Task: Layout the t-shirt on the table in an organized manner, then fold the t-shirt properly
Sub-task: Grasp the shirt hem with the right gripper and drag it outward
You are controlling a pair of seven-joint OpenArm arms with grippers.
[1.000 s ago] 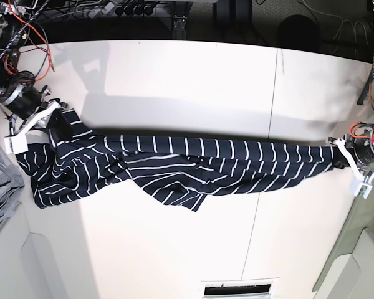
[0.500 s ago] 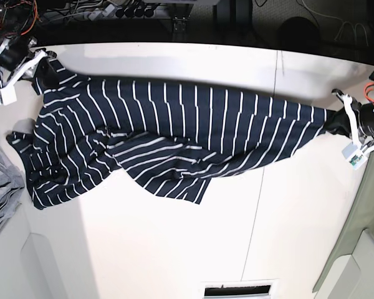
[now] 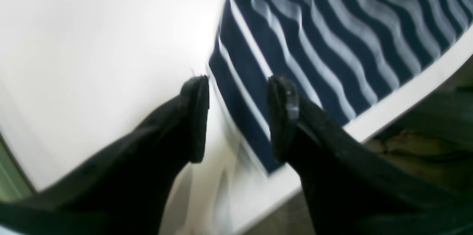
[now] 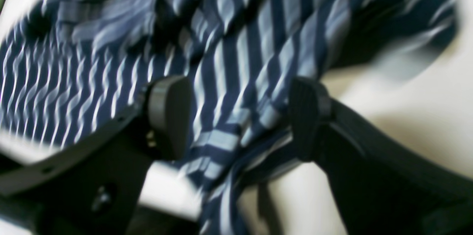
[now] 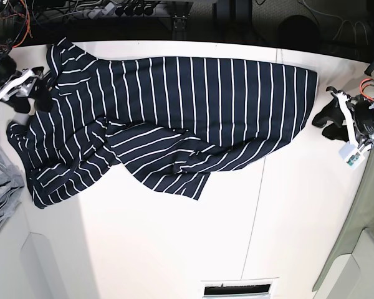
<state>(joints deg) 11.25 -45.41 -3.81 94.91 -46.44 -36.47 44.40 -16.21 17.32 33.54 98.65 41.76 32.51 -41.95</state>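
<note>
The t-shirt (image 5: 193, 99), dark navy with thin white stripes, lies spread along the far half of the white table (image 5: 174, 249), its near part bunched in folds. In the base view my left gripper (image 5: 328, 118) stands open just off the shirt's right end. The left wrist view shows that gripper (image 3: 238, 116) with nothing between its fingers and the shirt's hem (image 3: 332, 43) lying beyond them. My right gripper (image 5: 38, 94) is open at the shirt's left end. In the blurred right wrist view its fingers (image 4: 236, 116) stand wide apart over loose striped fabric (image 4: 229, 61).
A plain grey cloth (image 5: 0, 187) hangs at the table's left edge. A thin dark seam (image 5: 262, 187) crosses the table. Cables and dark equipment (image 5: 131, 9) run behind the far edge. A slot (image 5: 237, 289) sits at the near edge.
Both arms swept the stretched shirt toward the far edge and then opened. The shirt, once a narrow band, now lies wide on the table, free of both grippers.
</note>
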